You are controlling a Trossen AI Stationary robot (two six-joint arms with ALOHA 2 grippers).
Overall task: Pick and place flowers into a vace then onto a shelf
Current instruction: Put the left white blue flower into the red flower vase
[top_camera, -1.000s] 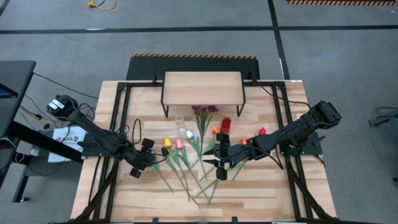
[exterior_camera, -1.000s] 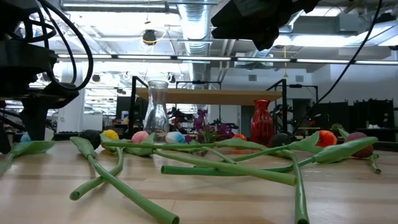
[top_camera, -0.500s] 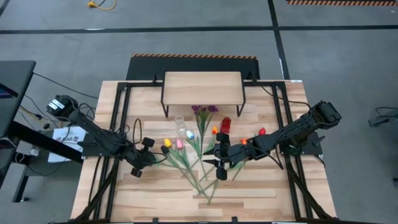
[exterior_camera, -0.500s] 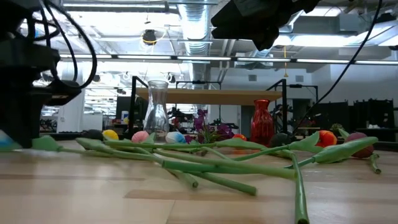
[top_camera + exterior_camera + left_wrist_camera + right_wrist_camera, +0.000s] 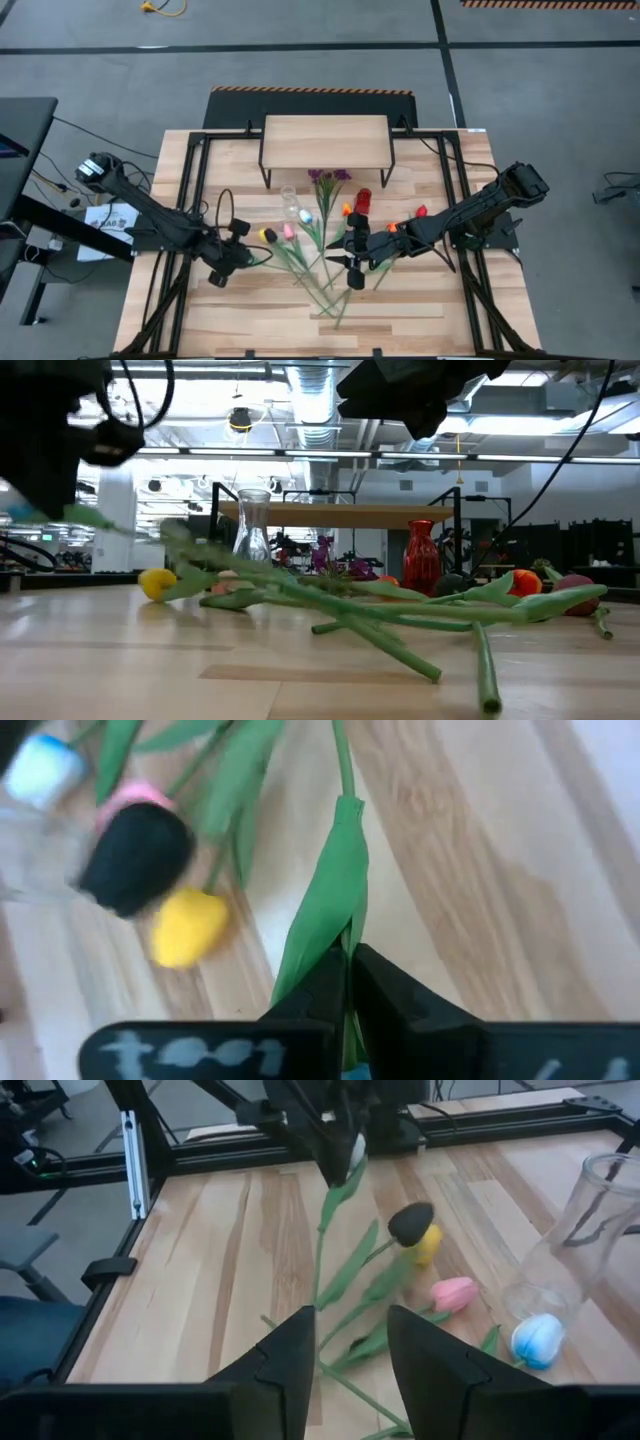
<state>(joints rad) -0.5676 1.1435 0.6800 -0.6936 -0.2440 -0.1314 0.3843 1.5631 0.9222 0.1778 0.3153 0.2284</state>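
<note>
left end effector (image 5: 348,982) now clamped shut on green stem (image 5: 330,905), light-blue-headed tulip (image 5: 410,1223) lifted; no legible writing

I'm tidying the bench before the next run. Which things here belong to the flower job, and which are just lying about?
Part of the job:
- flowers, one stem clamped in the left gripper
- clear vase
- red vase
- shelf
- right gripper, waiting, jaws apart

Lying about:
- papers beside the table

My left gripper (image 5: 243,255) sits left of the artificial long-stemmed tulips (image 5: 305,262) lying mid-table; the clear glass vase (image 5: 289,201) stands behind them, before the low plank-topped shelf (image 5: 325,140)
</note>
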